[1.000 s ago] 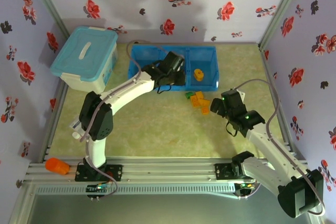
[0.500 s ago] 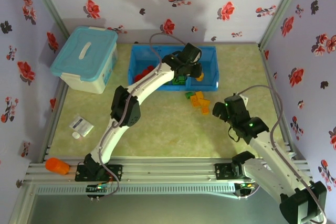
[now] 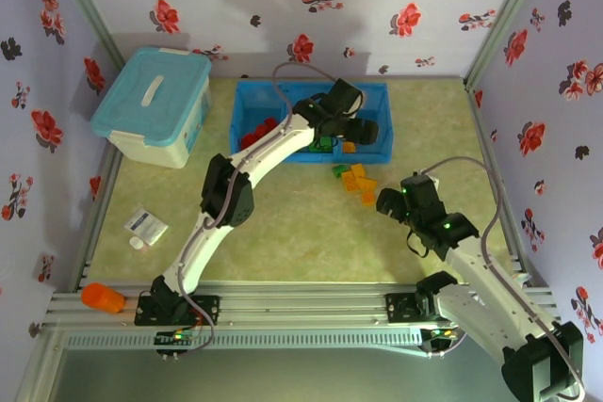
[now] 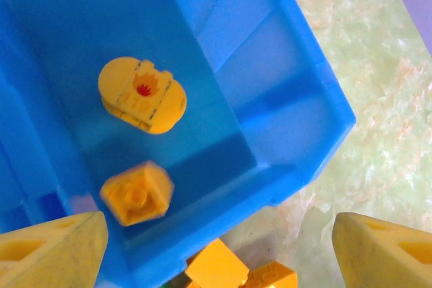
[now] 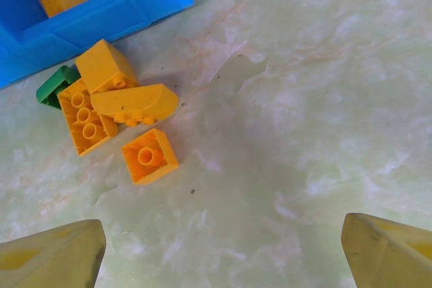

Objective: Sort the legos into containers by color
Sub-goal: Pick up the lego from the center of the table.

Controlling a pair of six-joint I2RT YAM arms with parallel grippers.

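The bright blue tray (image 3: 375, 99) holds red legos (image 3: 259, 131) in its left compartment and green ones (image 3: 323, 144) in the middle. My left gripper (image 3: 364, 131) hangs open over the right compartment (image 4: 223, 25). Inside lie a rounded orange piece with a flame print (image 4: 142, 94) and a small orange brick (image 4: 137, 193), which is blurred. A pile of orange bricks (image 5: 133, 104) with one green brick (image 5: 54, 84) lies on the table just in front of the tray. My right gripper (image 3: 390, 199) is open above bare table (image 5: 283, 133), right of that pile.
A pale blue tub with a white-handled lid (image 3: 151, 105) stands at the back left. A white packet (image 3: 146, 224) lies on the left of the table, and an orange object (image 3: 102, 298) sits on the front rail. Floral walls enclose the table.
The left arm swung from the tray's middle to its right compartment and its jaws opened. A second orange brick now lies there. The right gripper shifted slightly beside the pile.
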